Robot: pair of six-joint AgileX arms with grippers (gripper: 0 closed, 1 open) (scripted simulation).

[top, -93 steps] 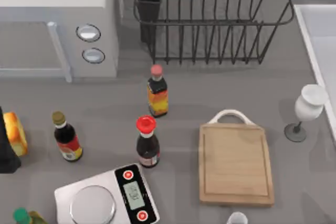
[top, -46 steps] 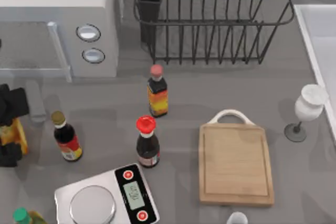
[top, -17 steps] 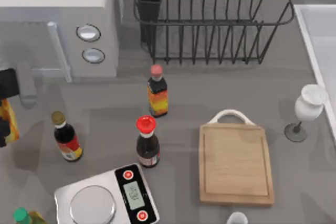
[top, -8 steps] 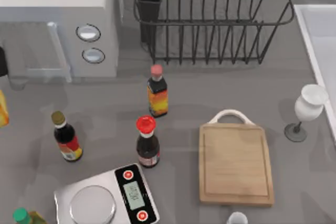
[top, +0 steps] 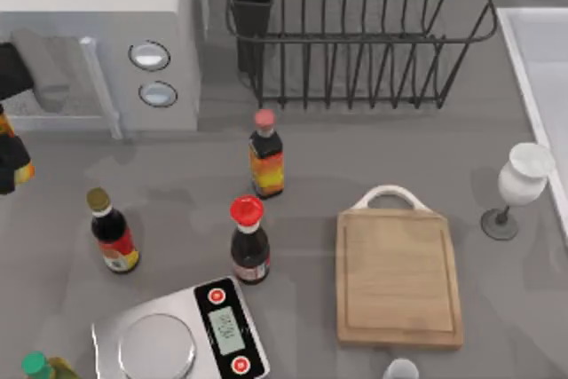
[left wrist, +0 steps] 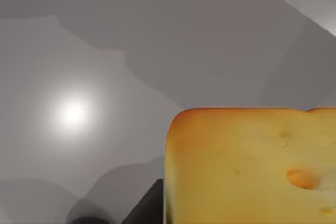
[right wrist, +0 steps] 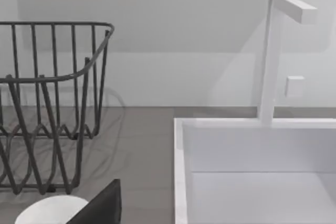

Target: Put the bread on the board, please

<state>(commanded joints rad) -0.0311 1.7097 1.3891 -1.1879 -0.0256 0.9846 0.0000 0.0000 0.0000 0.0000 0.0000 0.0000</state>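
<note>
Table: a grey counter (top: pixel 426 157) seen from above, crowded with kitchen things.
Microwave: a large white box (top: pixel 98 6) at the far left, with two round dials.
Dish rack: a dark wire rack (top: pixel 355 33) at the back centre, empty between its bars.
Sink: a white basin (right wrist: pixel 252 171) with a tall white tap, at the right edge of the table.
Board: the light wooden board (top: pixel 399 277) lies flat right of centre, its white loop handle pointing to the back; nothing lies on it.
Scale: a grey kitchen scale (top: pixel 182 339) with a round plate, at the front left.
Bottles: two dark sauce bottles, one with a red cap (top: pixel 249 241) and one with a pink cap (top: pixel 266 155), stand between the bread and the board; a third dark bottle (top: pixel 112 232) stands near the left edge.
Wine glass: a white glass (top: pixel 517 185) stands just beyond the board's right side.
Bread: the yellow-orange bread (left wrist: pixel 252 166) is at the far left edge of the table, held off the surface, well apart from the board.
Left gripper: the left gripper (top: pixel 11 144) is clamped on the bread at the table's left edge.
Right arm: parked by the sink.
Handling: the bread looks light, soft and porous, so it likely crushes under a hard squeeze; a moderate hold across its broad flat faces seems best, carried high enough to pass over the bottles.
</note>
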